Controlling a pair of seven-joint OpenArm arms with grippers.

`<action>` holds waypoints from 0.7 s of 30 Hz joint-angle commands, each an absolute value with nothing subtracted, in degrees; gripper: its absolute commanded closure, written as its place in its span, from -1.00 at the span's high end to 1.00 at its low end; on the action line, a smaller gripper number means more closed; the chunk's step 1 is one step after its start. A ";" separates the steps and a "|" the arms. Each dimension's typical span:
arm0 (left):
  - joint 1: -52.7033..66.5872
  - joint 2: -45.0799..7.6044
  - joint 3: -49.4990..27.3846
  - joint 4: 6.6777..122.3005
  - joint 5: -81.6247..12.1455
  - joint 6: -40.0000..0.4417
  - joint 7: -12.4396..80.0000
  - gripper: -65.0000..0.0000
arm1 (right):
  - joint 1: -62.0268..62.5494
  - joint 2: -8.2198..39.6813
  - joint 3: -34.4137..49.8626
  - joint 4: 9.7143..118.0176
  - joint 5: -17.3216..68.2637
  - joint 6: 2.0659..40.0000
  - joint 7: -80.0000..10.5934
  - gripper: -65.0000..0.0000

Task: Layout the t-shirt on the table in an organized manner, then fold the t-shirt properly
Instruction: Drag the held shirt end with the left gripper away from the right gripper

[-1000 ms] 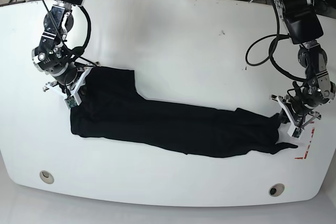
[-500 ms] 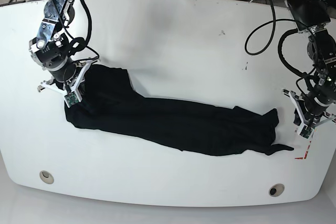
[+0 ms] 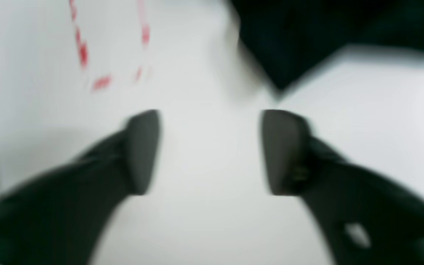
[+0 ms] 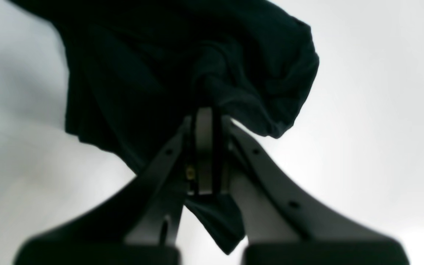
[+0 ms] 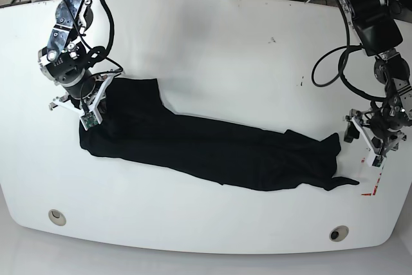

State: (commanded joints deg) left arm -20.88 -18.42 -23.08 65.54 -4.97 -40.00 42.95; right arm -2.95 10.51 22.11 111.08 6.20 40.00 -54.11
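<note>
Base view: t-shirt [image 5: 212, 149] lies bunched in a long strip across worktop [image 5: 212, 223]; right fingers [image 5: 92, 115] pinch its end, probably to anchor it, left fingers [image 3: 212, 152] spread apart beside the other end, likely for a regrip. Red dashed marks [image 3: 102, 82] on worktop, no readable writing or brand

Black t-shirt [image 5: 225, 152] on white table [image 5: 193, 223]

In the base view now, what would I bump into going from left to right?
The right gripper, then the black t-shirt's big middle part, then the left gripper.
</note>
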 joint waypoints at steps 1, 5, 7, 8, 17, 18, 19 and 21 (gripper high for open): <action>-21.85 -18.24 -22.90 63.78 -4.97 -40.00 42.68 0.47 | -2.95 10.51 22.11 111.08 6.20 40.00 -54.11 -1.00; -25.63 -17.19 -22.73 56.31 -4.97 -40.00 40.04 0.47 | -2.95 10.51 22.11 111.08 6.20 40.00 -54.11 -1.00; -26.68 -17.19 -22.73 53.32 -4.97 -40.00 38.55 0.47 | -2.95 10.51 22.11 111.08 6.20 40.00 -54.11 -1.00; -27.12 -17.19 -22.73 52.18 -4.97 -40.00 38.02 0.47 | -2.95 10.51 22.11 111.08 6.20 40.00 -54.11 -1.00; -30.20 -17.01 -19.56 44.62 -4.97 -40.00 34.07 0.47 | -2.95 10.51 22.11 111.16 6.20 40.00 -54.02 -1.00; -30.20 -17.01 -19.21 44.35 -4.97 -40.00 33.45 0.47 | -2.95 10.51 22.11 111.25 6.20 40.00 -54.02 -1.00; -30.20 -17.01 -19.12 44.26 -4.97 -40.00 32.92 0.47 | -2.95 10.51 22.11 111.25 6.20 40.00 -54.02 -1.00; -30.20 -16.13 -19.12 44.18 -4.97 -40.00 32.40 0.47 | -2.95 10.51 22.20 111.25 6.20 40.00 -54.02 -1.00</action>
